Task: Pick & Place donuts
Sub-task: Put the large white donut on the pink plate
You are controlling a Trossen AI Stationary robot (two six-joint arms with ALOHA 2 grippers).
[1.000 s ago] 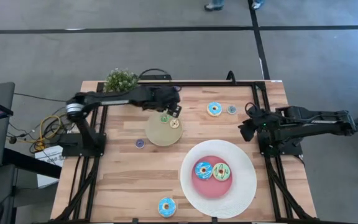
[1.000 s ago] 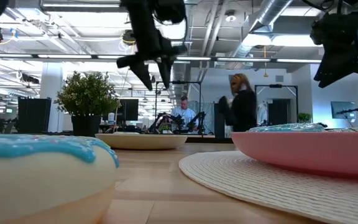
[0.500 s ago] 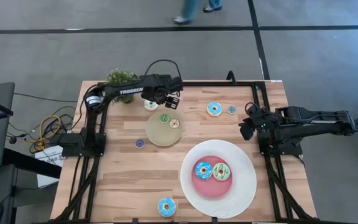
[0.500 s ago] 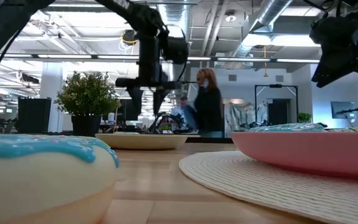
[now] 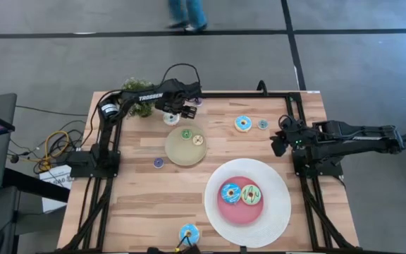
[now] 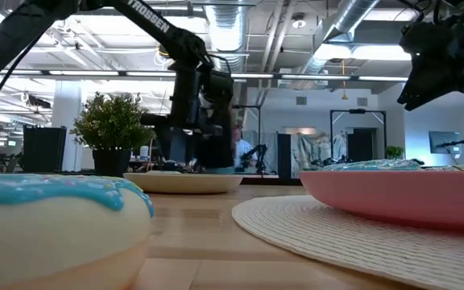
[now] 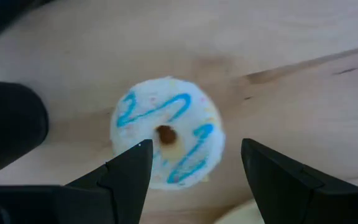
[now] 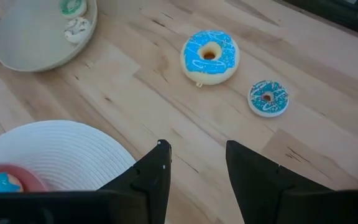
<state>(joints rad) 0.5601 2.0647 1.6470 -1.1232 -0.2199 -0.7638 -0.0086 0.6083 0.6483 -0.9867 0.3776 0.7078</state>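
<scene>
The left gripper point(image 5: 177, 111) hangs over the far side of the wooden table point(image 5: 139, 204), next to the small potted plant point(image 5: 135, 90). Its fingers point(image 7: 126, 174) are spread apart, well above the table and not yet lined up with a white donut with blue squiggles point(image 7: 165, 140) that lies flat on the wood below. From above, this donut point(image 5: 170, 118) sits just beyond the far edge of the small tan plate point(image 5: 182, 149).

On that tan plate lie a tiny green donut point(image 5: 187, 133) and a tiny cream donut point(image 5: 198, 140), close together. A tiny purple donut point(image 5: 158, 162) lies on the table to the left of the plate.

The big white plate point(image 5: 277, 212) with a pink centre stands at the near right, and holds a blue-iced donut point(image 5: 230, 192) and a green-iced donut point(image 5: 251, 194) side by side. Another blue-iced donut point(image 5: 189, 233) lies at the near edge of the table, left of the white plate.

The right gripper point(image 5: 278, 143) waits above the right edge of the table, its fingers point(image 8: 157, 171) parted and holding nothing. Ahead of it on the far right part of the table lie a blue-iced donut with a cream underside point(image 8: 209, 56) and, near it, a tiny blue donut point(image 8: 268, 98).
</scene>
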